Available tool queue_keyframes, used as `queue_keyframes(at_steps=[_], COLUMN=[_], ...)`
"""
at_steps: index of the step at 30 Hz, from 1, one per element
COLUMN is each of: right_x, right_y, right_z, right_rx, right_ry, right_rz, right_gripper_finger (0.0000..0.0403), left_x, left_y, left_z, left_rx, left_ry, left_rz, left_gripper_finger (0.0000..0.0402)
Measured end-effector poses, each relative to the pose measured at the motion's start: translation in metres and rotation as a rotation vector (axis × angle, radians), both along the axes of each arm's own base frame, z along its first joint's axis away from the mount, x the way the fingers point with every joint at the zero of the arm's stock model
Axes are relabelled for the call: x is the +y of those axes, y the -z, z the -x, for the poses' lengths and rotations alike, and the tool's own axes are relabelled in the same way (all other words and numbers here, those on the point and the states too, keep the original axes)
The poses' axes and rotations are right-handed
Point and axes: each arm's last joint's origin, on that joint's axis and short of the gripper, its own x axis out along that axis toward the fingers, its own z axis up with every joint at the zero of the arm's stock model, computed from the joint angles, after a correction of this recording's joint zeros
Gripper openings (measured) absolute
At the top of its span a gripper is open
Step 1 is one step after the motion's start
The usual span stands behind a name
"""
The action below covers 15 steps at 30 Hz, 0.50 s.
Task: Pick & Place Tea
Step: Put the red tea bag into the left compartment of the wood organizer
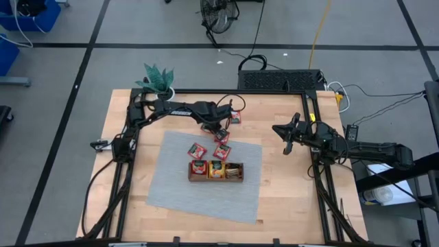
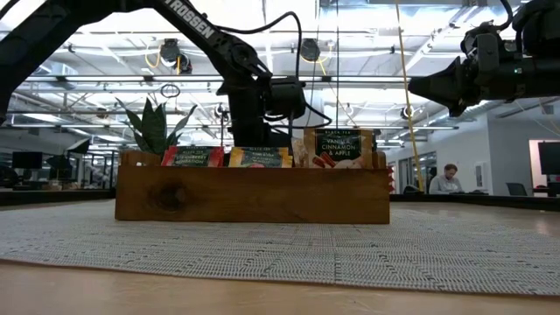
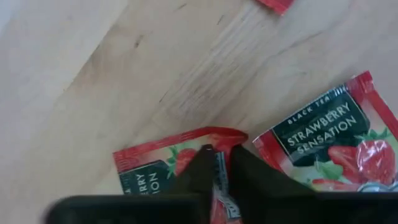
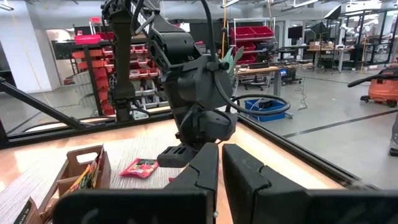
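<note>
Wooden three-compartment tray [image 1: 216, 178] on the grey mat [image 1: 178, 189] at mid-table, stocked with upright tea sachets [image 1: 208, 169]: red, orange-yellow, and a vanilla-cinnamon-apple one [image 2: 338, 146] in the end slot. Loose red sachets [image 1: 210, 150] flat on the mat at 12 o'clock from the tray. Further on at 12 o'clock, left gripper [image 1: 221, 132] down on the bare wood, fingers [image 3: 202, 171] drawn nearly together around the edge of a red strawberry sachet [image 3: 163, 163], seemingly pinched though the contact is partly hidden. A second strawberry sachet [image 3: 333, 143] just beside it. Right gripper [image 1: 283, 136] raised at 3 o'clock, jaws together, empty. Potted plant [image 1: 158, 79] at the far left corner.
</note>
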Motion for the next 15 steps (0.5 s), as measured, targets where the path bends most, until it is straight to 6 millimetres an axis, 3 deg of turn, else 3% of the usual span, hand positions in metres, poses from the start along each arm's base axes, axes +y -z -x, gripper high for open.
queue_keyframes(at_steps=[2,9,15], right_x=[0.000,0.000,0.000], right_y=[0.000,0.000,0.000], right_z=[0.000,0.000,0.000], right_rx=[0.001,0.000,0.000], right_ry=[0.000,0.000,0.000], right_rz=[0.000,0.000,0.000], right_gripper_finger=[0.0013,0.0013,0.0013], left_x=[-0.001,-0.021,-0.077], left_y=[0.000,-0.013,-0.071], left_z=[0.000,0.006,0.022], left_rx=[0.004,0.105,0.217], left_ry=[0.029,0.152,0.265], left_rz=[-0.002,-0.078,-0.389], left_gripper_finger=[0.0018,0.0010,0.0010])
